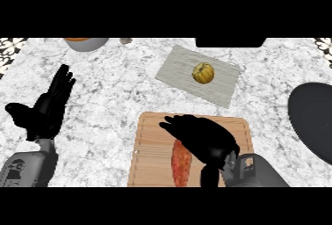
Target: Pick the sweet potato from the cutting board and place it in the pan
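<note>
A sweet potato (pixel 179 165), long and orange-red, lies lengthwise on a wooden cutting board (pixel 152 149), on the near side of the right hand's fingers (pixel 170 123). Its far end is hidden under the right hand (pixel 204 136).

That hand is palm down over the middle of the board, coming in from the lower right on a grey forearm (pixel 259 172). Its fingers are released and slightly bent. They spread toward the board's far left corner and are not closed on the sweet potato.

Far to the right of the fingers, a dark pan (pixel 314 118) sits on the white marble surface (pixel 110 88), partly cut off by the view's right edge. Bare surface lies between the board's right edge and the pan, with nothing standing there.

Well to the left of the fingers, the left hand (pixel 47 110) rests open, fingers up, apart from the board.

Just beyond the fingers, a pale grey mat (pixel 182 70) lies at an angle, carrying a small yellow squash (pixel 203 73). Farther off to the left, a grey bowl (pixel 85 44) stands at the surface's far edge.
</note>
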### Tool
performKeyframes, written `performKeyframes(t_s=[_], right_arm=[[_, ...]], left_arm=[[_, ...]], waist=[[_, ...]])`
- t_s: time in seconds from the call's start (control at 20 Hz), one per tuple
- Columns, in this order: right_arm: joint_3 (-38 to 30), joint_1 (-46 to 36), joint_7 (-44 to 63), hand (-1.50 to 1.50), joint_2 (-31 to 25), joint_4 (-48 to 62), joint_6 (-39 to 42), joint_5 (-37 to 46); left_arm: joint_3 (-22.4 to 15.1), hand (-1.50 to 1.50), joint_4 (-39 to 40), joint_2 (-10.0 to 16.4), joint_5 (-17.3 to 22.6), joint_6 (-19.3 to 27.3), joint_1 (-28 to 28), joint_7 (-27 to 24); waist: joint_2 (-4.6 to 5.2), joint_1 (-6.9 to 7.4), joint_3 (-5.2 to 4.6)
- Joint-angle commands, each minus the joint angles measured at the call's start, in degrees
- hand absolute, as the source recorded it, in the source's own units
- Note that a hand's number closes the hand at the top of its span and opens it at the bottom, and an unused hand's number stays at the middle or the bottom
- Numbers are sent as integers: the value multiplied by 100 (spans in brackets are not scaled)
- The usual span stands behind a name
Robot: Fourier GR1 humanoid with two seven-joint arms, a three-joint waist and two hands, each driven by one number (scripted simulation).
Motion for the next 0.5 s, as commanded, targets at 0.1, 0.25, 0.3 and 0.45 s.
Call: performKeyframes(t_s=[0.1,0.25,0.3,0.45], right_arm=[[-177,34,-253,-150,25,304,272,347],[249,486,-535,-150,165,384,-187,791],[205,366,-477,-150,270,529,-17,796],[276,205,-543,-150,455,851,-23,1071]], left_arm=[[88,0,-114,-106,-64,-56,245,-95],[96,0,-28,-70,-72,-147,-76,197],[48,0,112,-173,-287,-7,20,-141],[247,0,22,-63,-135,-62,-346,309]], waist=[[1,-1,1],[0,-12,1],[2,-11,1],[3,-11,0]])
